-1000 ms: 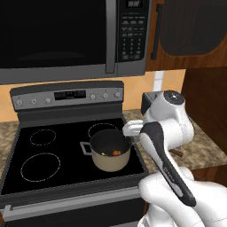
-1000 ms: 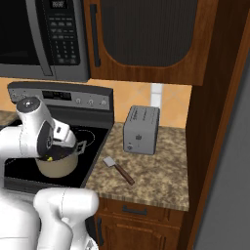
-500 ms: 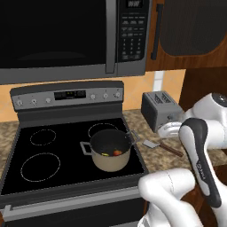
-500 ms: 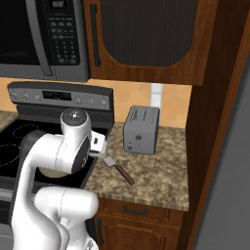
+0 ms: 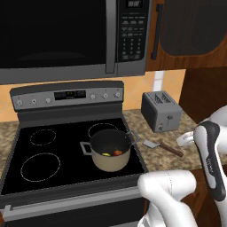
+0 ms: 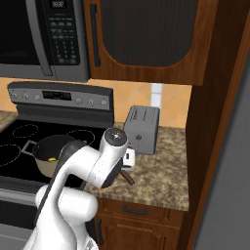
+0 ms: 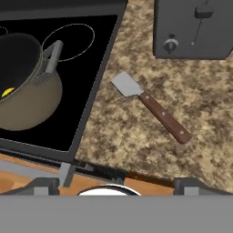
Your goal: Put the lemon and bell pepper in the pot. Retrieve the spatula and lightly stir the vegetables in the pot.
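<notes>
Lying flat right of the beige-tan round pot, the grey-bladed brown-handled spatula looks light, stiff; grab mid-handle; gripper's fingers are open.

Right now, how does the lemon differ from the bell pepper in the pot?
The lemon is yellow; the bell pepper is red. In the left base view the lemon lies left of the bell pepper, which sits nearer the pot's right wall. Both are small, rounded and rest on the pot's dark bottom.

Black stovetop bearing pot, granite counter bearing spatula, toaster
</notes>
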Tool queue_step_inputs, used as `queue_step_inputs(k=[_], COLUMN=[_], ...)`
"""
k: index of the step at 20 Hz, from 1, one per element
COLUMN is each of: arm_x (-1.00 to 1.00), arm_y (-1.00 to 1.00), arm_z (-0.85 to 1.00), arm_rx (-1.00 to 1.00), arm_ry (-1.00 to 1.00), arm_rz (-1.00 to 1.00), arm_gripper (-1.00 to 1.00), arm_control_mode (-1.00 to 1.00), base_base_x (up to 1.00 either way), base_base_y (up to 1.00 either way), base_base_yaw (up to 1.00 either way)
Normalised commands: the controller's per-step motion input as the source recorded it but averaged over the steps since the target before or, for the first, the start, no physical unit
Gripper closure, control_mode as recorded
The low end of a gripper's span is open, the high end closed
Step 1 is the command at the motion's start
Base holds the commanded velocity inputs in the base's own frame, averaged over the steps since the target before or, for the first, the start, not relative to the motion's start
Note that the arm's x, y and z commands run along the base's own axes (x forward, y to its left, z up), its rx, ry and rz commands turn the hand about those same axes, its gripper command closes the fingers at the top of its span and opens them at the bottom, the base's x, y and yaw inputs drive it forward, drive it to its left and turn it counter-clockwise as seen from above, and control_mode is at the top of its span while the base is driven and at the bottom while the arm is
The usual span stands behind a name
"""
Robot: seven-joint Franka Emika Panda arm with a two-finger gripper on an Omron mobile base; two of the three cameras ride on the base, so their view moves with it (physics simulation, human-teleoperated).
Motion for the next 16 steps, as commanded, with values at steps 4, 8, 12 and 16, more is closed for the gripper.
queue_step_inputs(k=[4,8,12,16], arm_x=[0.51,0.74,0.31,0.33], arm_y=[-0.32,-0.2,-0.33,-0.38], arm_z=[-0.49,-0.6,-0.49,-0.48], arm_rx=[0.0,0.0,0.0,0.0], arm_ry=[0.18,0.24,0.09,0.06], arm_rz=[0.03,0.05,0.1,0.11], arm_gripper=[-1.0,-1.0,-1.0,-1.0], arm_control_mode=[-1.0,-1.0,-1.0,-1.0], base_base_x=[0.0,0.0,0.0,0.0], base_base_y=[0.0,0.0,0.0,0.0], base_base_yaw=[0.0,0.0,0.0,0.0])
